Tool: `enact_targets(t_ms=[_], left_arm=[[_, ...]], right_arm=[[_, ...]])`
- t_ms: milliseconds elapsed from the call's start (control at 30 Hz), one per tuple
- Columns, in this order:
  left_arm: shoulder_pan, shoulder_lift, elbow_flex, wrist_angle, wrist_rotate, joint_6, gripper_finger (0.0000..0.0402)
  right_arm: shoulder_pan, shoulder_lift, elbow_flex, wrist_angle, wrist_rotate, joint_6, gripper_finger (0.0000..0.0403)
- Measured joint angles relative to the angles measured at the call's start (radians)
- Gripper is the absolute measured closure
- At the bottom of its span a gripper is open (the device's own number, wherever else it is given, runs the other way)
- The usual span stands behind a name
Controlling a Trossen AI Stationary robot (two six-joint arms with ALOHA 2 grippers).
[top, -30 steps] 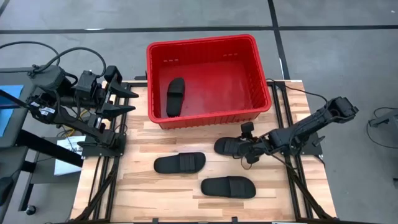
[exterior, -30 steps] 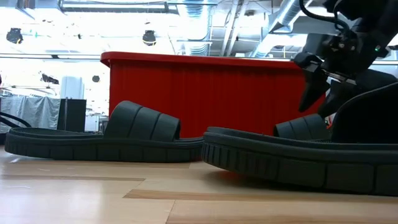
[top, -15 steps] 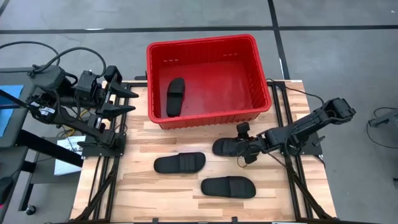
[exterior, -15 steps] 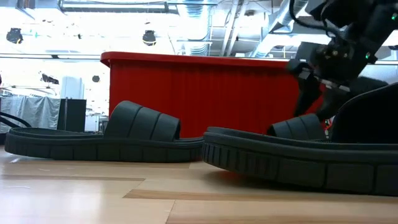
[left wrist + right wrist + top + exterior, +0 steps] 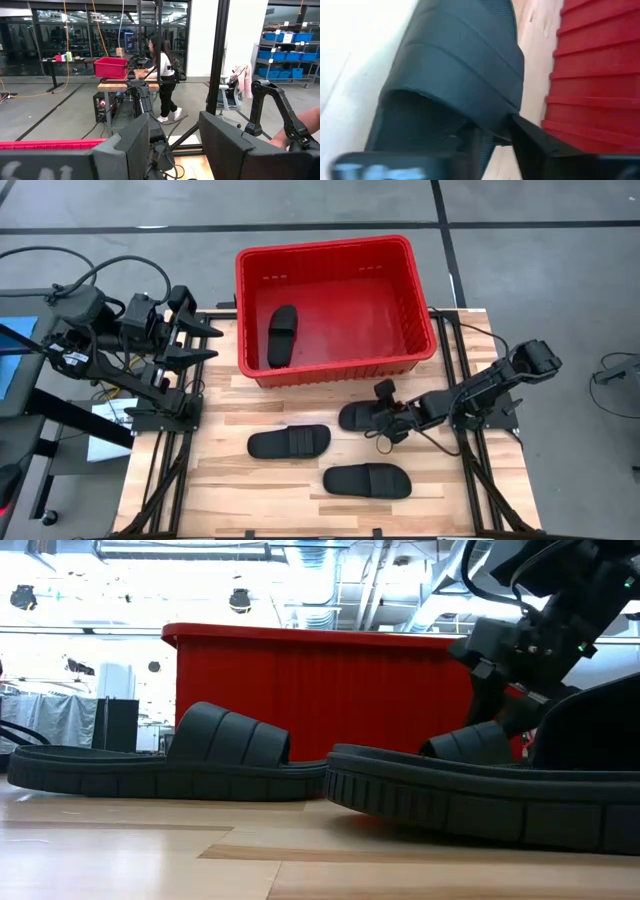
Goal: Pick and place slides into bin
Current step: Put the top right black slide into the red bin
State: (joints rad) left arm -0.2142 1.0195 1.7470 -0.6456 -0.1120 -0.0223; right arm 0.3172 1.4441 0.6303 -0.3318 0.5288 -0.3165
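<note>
The red bin (image 5: pixel 420 300) stands at the table's far middle with one black slide (image 5: pixel 282 335) lying flat in it. Three more slides lie sole-down on the table: one at the middle (image 5: pixel 288 442), one nearer (image 5: pixel 366 480), and one in front of the bin (image 5: pixel 355 417). My right gripper (image 5: pixel 384 414) is open and low at that third slide's right end, at its strap (image 5: pixel 465 65). My left gripper (image 5: pixel 205 340) is open and empty at the table's far left, above the wood. My right gripper comes in low from the table's right, slanting down, along the slide. One finger (image 5: pixel 540 150) stands outside the strap's bin-side end (image 5: pixel 507 117), and the other reaches into the opening under the strap. The slide rests flat on its sole. Whether the fingers press the strap I cannot tell.
The bin's near wall (image 5: pixel 340 370) stands close behind the slide at my right gripper. Bare wood lies along the table's near left (image 5: pixel 200 480). A person (image 5: pixel 162 75) stands in the room far beyond the table.
My right gripper has moved toward the table's left edge and down, up to the strap of the slide in front of the bin. That slide has slid a little toward the table's left, staying flat.
</note>
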Motion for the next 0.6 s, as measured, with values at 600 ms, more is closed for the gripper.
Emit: enact_targets(t_ms=[600], left_arm=[[0.000,0.002,0.000,0.016,0.000,-0.027,0.0240]], right_arm=[[-0.032,0.000,0.039,-0.060,-0.065,0.179,0.0401]])
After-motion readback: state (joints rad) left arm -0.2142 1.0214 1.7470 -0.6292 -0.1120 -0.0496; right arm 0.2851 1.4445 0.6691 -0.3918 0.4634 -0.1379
